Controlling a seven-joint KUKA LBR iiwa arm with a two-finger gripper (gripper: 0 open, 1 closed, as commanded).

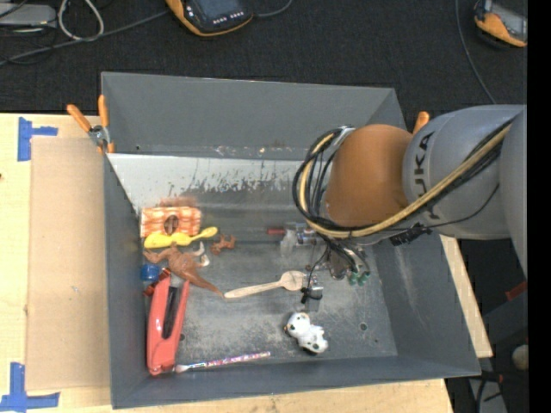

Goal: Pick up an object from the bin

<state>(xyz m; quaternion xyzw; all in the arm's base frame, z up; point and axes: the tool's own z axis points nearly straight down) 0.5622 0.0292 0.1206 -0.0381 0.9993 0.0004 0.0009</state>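
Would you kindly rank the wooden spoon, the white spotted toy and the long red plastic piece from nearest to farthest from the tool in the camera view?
1. wooden spoon, mid-bin, its bowl beside the tool.
2. white spotted toy, below the tool, toward the near wall.
3. long red plastic piece, along the left wall.

The grey arm bears the dark letters "KUKA" (running sideways along its housing), above and right of the gripper.
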